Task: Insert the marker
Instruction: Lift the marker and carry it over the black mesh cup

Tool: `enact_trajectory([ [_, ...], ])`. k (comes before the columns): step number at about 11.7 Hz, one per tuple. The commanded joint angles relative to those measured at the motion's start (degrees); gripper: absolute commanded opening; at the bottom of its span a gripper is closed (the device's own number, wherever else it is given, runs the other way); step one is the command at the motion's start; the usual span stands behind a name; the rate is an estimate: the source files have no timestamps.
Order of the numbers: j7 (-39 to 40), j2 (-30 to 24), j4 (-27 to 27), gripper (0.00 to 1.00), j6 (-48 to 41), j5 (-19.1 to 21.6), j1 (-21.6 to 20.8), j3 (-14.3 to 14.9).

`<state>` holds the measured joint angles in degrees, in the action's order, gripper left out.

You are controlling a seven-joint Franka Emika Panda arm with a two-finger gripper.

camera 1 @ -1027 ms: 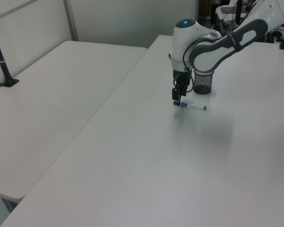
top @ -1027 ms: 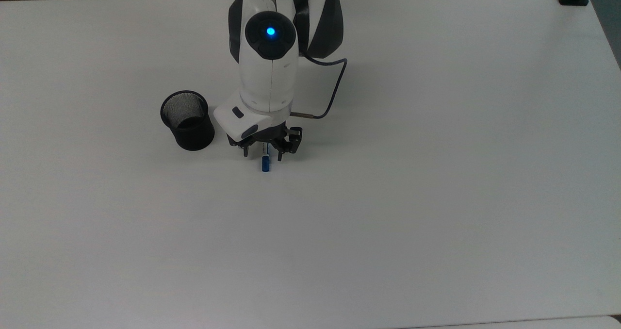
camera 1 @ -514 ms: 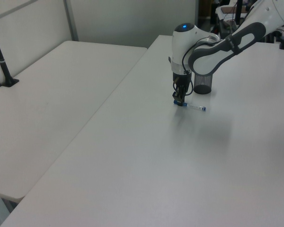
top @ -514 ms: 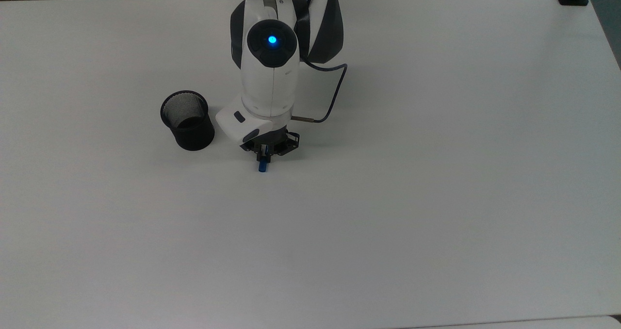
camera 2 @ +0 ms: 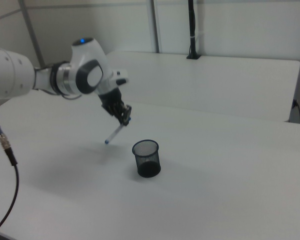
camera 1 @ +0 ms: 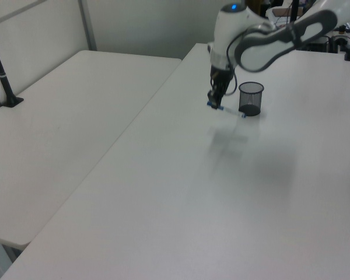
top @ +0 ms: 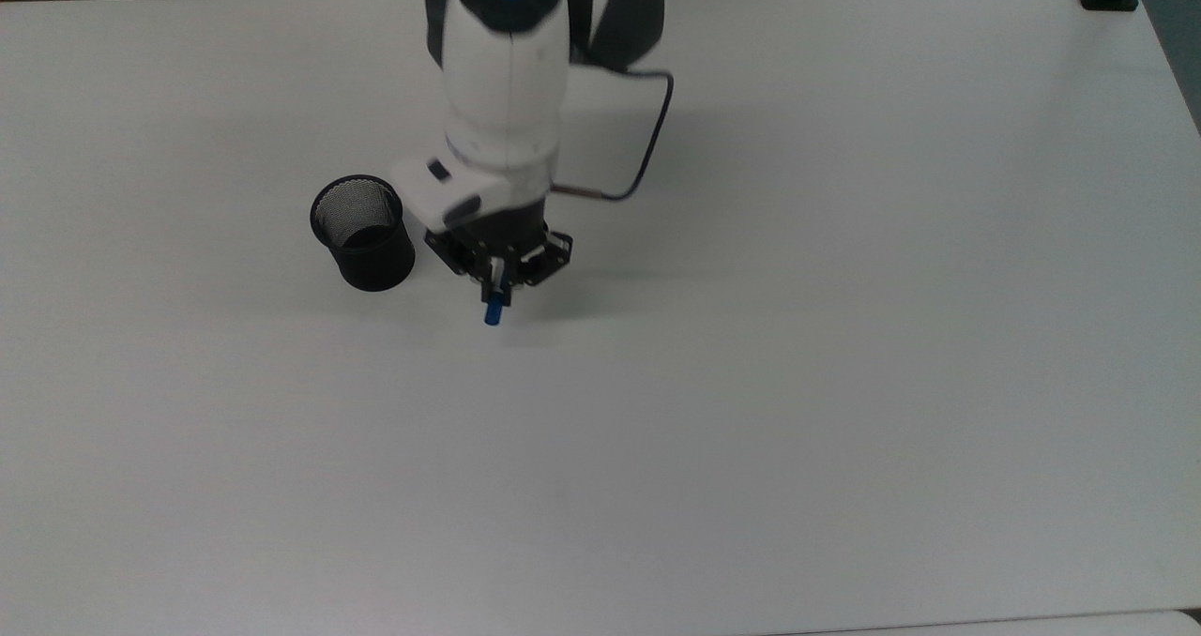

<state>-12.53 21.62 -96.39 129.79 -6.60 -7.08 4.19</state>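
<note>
Gripper perhaps hides the marker's upper half.

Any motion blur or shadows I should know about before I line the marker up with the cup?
Top view: the arm's upper housing is smeared, the gripper and marker fairly crisp, a soft shadow beside them. Left view: a faint shadow on the table below the lifted marker. Right view: the mesh cup is sharp, with a diffuse shadow.
</note>
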Motion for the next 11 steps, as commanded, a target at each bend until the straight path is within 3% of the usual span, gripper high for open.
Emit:
enact_trajectory([
  [1, 0.7, -10.4, -4.2, 0.0, 0.2, -0.9, 2.8, -0.2],
  [5, 13.6, -20.8, -15.0, 0.0, 5.7, -0.3, 8.4, -0.2],
  [7, 14.4, -21.6, -19.4, 0.0, 13.2, -0.3, 10.2, -0.2],
  [9, 14.4, -21.3, -24.4, 0.0, 26.1, -0.3, 12.3, -0.2],
  [11, 14.5, -20.3, -26.5, 0.0, 32.6, -0.9, 13.4, -0.2],
])
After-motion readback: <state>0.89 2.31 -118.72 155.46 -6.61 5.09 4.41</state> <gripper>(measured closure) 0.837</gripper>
